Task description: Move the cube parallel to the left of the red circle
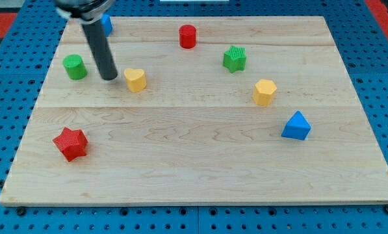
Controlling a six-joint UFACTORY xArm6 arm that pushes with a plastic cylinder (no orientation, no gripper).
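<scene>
My tip (109,78) rests on the wooden board (200,175), no fingers to close. Yellow heart (135,79) just right; green cylinder (75,67) left. Blue cube (106,24) above, half-hidden; red cylinder (188,36) upper right. No writing visible.

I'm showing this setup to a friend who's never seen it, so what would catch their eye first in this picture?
Probably the dark rod slanting down from the view's top left, with my tip resting between the green cylinder and the yellow heart. A blue cube peeks out from behind the rod at the board's top edge. Next, the red star sits alone at lower left and the blue triangle at right.
</scene>
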